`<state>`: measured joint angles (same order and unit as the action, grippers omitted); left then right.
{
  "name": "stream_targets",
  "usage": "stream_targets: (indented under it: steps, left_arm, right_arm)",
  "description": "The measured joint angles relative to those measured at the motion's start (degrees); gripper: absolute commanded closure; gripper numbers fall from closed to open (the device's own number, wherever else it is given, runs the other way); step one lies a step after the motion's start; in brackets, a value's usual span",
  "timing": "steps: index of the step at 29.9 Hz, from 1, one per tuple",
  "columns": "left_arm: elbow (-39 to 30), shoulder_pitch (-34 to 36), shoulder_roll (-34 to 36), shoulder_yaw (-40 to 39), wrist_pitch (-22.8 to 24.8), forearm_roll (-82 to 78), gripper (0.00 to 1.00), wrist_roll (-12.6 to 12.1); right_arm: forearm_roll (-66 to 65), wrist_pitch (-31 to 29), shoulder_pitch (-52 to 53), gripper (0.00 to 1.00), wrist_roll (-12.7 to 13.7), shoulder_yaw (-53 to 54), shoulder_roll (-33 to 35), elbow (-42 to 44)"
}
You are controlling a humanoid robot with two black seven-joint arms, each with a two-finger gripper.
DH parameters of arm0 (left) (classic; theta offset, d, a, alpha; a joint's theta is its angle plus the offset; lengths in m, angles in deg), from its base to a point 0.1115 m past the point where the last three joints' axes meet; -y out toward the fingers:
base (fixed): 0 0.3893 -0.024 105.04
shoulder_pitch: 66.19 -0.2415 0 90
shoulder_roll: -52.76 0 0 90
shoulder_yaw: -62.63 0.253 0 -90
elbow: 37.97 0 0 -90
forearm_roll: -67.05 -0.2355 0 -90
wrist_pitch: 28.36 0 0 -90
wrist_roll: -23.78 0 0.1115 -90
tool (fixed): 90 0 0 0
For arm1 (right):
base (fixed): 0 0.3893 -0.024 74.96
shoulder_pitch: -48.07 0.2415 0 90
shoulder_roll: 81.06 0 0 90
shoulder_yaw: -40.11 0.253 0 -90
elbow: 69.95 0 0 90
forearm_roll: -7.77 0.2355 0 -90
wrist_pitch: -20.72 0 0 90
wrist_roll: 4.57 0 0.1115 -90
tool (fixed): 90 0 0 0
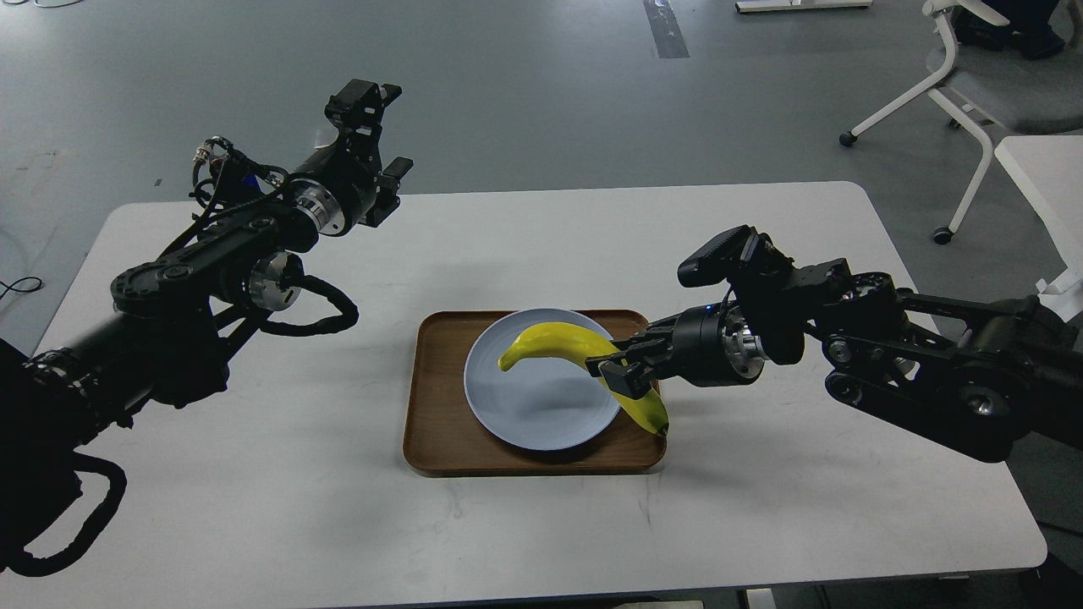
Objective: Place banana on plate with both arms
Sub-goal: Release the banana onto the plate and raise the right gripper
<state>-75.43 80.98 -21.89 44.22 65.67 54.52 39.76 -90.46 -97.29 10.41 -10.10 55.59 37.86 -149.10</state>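
The yellow banana [554, 342] hangs in the air across the pale blue-grey plate [525, 406], its stem end over the plate's left part and its dark tip over the tray's right edge. My right gripper [620, 365] is shut on the banana near its middle, reaching in from the right. The plate sits on a brown wooden tray [431, 423] at the table's middle. My left gripper [381, 135] is held high over the table's far left edge, away from the plate, with its fingers spread apart and nothing between them.
The white table [761, 524] carries the tray and plate. A white chair [973, 93] and another white table's edge [1045, 169] stand at the right rear, off the table.
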Motion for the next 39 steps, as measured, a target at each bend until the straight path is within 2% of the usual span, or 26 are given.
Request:
stream_targets:
  steps: [2,8,10,14,15,16,18,19,20,21,25,33,36,39]
  left_arm:
    - [-0.5,0.0,0.7,-0.3,0.2,0.2,0.02,-0.3]
    - [-2.8,0.0,2.5,-0.9,0.3,0.9,0.02,-0.6]
    - [-3.0,0.0,3.2,-0.9,0.3,1.0,0.02,-0.7]
    - [-3.1,0.0,3.9,-0.9,0.3,1.0,0.02,-0.7]
    - [-3.1,0.0,3.9,-0.9,0.3,1.0,0.02,-0.7]
    - [-3.1,0.0,4.0,-0.9,0.3,1.0,0.02,-0.7]
    - [-3.1,0.0,4.1,-0.9,0.3,0.9,0.02,-0.6]
    - [-3.1,0.0,4.3,-0.8,0.3,0.9,0.02,-0.5]
    - [-3.1,0.0,4.5,-0.8,0.3,0.9,0.02,-0.5]
    - [-3.1,0.0,4.7,-0.7,0.2,0.9,0.02,-0.5]
    - [-3.1,-0.2,5.6,-0.4,0.2,0.6,0.02,-0.2]
    - [-3.1,-0.3,6.5,-0.1,1.4,0.4,0.02,-0.2]
    - [-3.0,-0.3,6.1,-0.1,1.2,0.4,0.02,-0.2]
    - [-3.0,-0.1,5.6,-0.4,0.9,0.6,0.02,-0.2]
  right_arm:
    - [-0.7,0.0,-0.1,0.72,0.0,-0.1,-1.3,1.8]
    - [-1.3,0.8,0.0,0.72,0.4,0.0,-3.5,4.8]
    - [-1.3,1.6,0.0,0.66,0.5,0.0,-3.7,5.5]
    - [-1.4,2.9,0.0,0.62,0.9,0.2,-4.9,7.8]
    - [-1.4,3.1,0.0,0.54,1.1,0.3,-5.3,8.4]
    - [-1.4,3.2,0.0,0.51,1.2,0.4,-5.8,9.1]
    - [-1.3,3.6,-0.2,0.35,1.3,0.5,-7.0,10.2]
    - [-1.3,4.2,-0.3,0.26,1.3,0.6,-7.7,10.8]
    - [-1.3,4.9,-0.5,0.08,1.4,0.6,-8.4,11.4]
    - [-1.3,5.6,-0.7,0.04,1.4,0.7,-8.9,11.9]
    - [-0.6,9.9,-2.1,0.0,2.7,1.6,-11.5,13.4]
    - [-0.1,10.7,-2.3,0.0,3.7,3.3,-12.2,13.6]
    - [0.4,10.7,-2.1,0.0,3.7,8.4,-12.1,13.6]
    - [7.0,11.1,-2.1,0.0,3.8,17.2,-11.8,14.7]
